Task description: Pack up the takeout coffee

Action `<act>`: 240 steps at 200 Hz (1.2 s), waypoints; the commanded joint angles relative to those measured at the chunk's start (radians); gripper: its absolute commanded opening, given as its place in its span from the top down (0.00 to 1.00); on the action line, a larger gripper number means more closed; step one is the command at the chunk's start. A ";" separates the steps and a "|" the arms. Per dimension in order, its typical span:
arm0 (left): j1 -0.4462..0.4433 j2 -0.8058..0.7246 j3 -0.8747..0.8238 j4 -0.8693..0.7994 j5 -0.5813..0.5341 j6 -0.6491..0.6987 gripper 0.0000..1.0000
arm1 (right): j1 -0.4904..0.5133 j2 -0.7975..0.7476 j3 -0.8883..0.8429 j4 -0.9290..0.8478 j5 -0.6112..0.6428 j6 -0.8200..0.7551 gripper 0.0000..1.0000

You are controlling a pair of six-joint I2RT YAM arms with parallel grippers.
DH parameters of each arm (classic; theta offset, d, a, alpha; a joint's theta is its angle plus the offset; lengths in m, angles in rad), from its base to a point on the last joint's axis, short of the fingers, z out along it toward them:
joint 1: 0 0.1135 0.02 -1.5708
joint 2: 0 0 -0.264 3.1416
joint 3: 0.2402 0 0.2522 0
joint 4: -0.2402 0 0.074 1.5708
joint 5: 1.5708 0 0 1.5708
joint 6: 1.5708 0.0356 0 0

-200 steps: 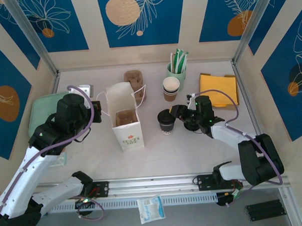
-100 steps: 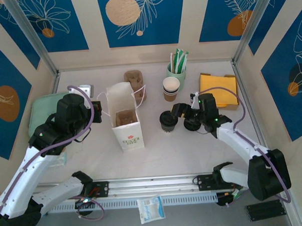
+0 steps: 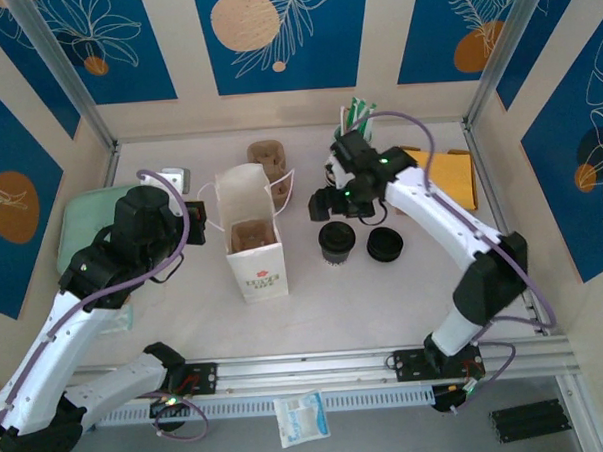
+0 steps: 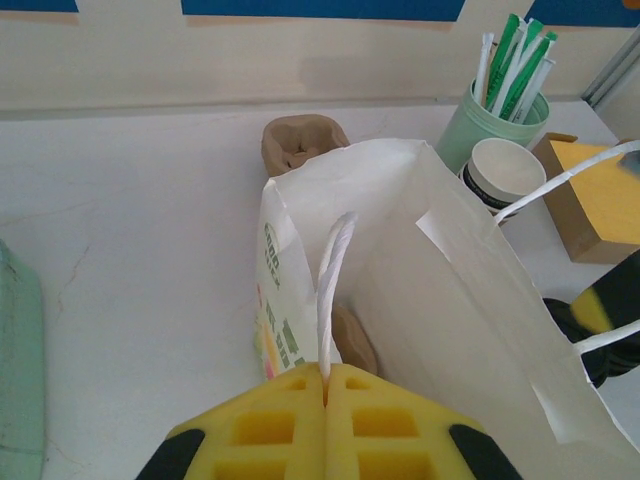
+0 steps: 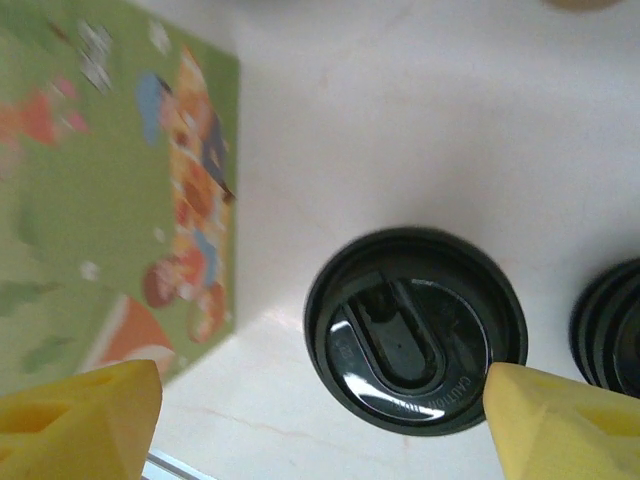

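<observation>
Two spread right fingers [image 5: 80,412] frame the takeout coffee [image 5: 415,330] below.

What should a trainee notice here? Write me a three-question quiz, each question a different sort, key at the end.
1. True or false: the left gripper is shut on the bag handle.
2. Near the takeout coffee, the right gripper is: A shut on it; B open; C gripping a loose lid.
3. Fill in: in the top view, the loose lids sit on the robot's ___ of the takeout coffee.
Key: 1 true; 2 B; 3 right.
</observation>
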 commanded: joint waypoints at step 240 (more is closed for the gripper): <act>0.001 -0.031 -0.029 0.029 0.021 0.013 1.00 | 0.070 0.262 0.105 -0.184 0.196 -0.090 0.18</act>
